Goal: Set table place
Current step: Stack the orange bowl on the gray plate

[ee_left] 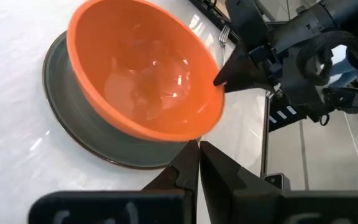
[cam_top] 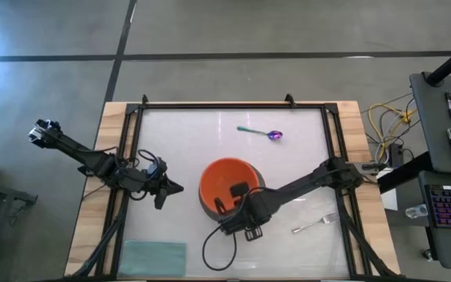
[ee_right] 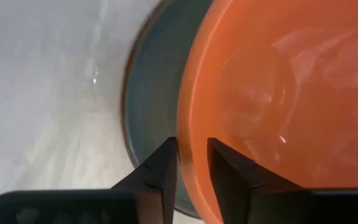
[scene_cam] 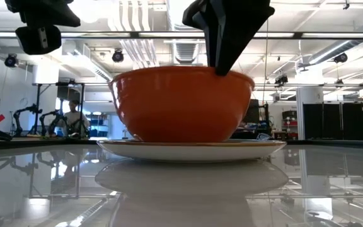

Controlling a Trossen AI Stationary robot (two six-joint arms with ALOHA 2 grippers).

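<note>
The bowl (cam_top: 227, 182) is sitting on the plate (scene_cam: 191, 150) near the middle of the table (cam_top: 304, 157). The right gripper (ee_right: 191, 163) is slightly open around the bowl's rim, one finger inside and one outside. The left gripper (cam_top: 171, 188) is hovering just beside the bowl, fingers together. The spoon (cam_top: 261, 132) and fork (cam_top: 315, 225) are lying apart on the table.

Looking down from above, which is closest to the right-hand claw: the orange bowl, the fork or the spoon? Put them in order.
From the right gripper:
1. Orange bowl, its rim between the fingers, at the table's middle.
2. Fork, off to the gripper's right, near the table's edge.
3. Spoon, across the table beyond the bowl.
</note>
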